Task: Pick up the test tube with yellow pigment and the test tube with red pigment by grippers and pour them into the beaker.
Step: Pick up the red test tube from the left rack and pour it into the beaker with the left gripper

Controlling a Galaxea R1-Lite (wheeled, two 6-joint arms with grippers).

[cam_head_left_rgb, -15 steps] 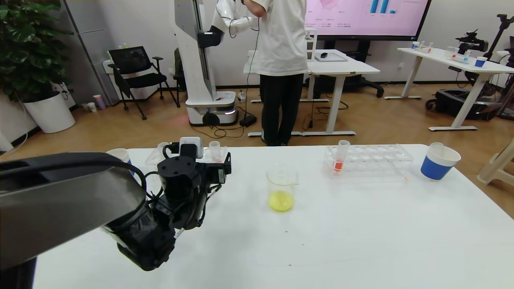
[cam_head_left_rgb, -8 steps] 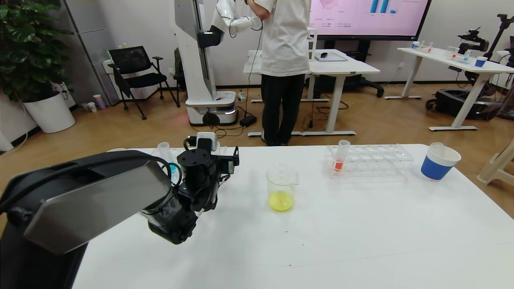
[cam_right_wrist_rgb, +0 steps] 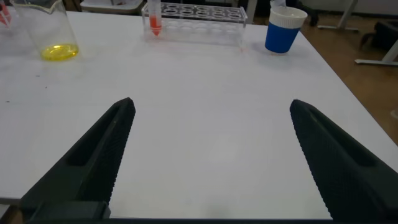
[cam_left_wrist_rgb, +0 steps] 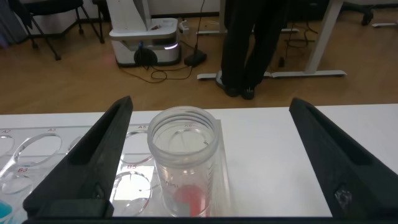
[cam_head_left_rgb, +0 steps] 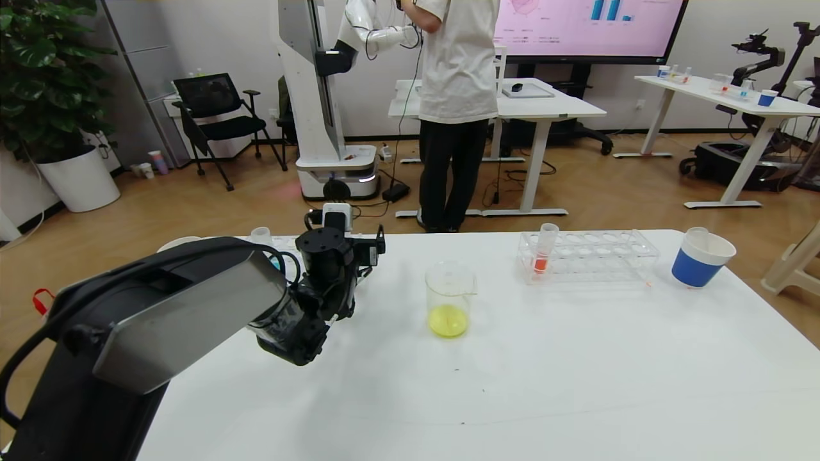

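The beaker [cam_head_left_rgb: 450, 298] stands mid-table with yellow liquid at its bottom, also seen in the right wrist view as beaker [cam_right_wrist_rgb: 53, 31]. A test tube with red pigment [cam_head_left_rgb: 543, 253] stands upright in the right-hand rack [cam_head_left_rgb: 596, 256]. My left gripper [cam_head_left_rgb: 349, 250] is over the left rack, open. In its wrist view another tube with red liquid [cam_left_wrist_rgb: 183, 162] stands upright between the left gripper's [cam_left_wrist_rgb: 211, 106] spread fingers, touching neither. The right gripper [cam_right_wrist_rgb: 208, 106] hovers open over bare table, outside the head view. The test tube with yellow pigment is not in view.
A blue-and-white paper cup [cam_head_left_rgb: 701, 258] stands at the far right beyond the rack. The left rack [cam_left_wrist_rgb: 37, 155] has empty labelled holes and a trace of turquoise liquid [cam_left_wrist_rgb: 6, 211]. My bulky left arm [cam_head_left_rgb: 166, 320] hides the table's left side. A person [cam_head_left_rgb: 455, 115] stands beyond the table.
My left arm has swung forward and to the right, carrying its open gripper over the left rack. The beaker, right rack and cup have not moved.
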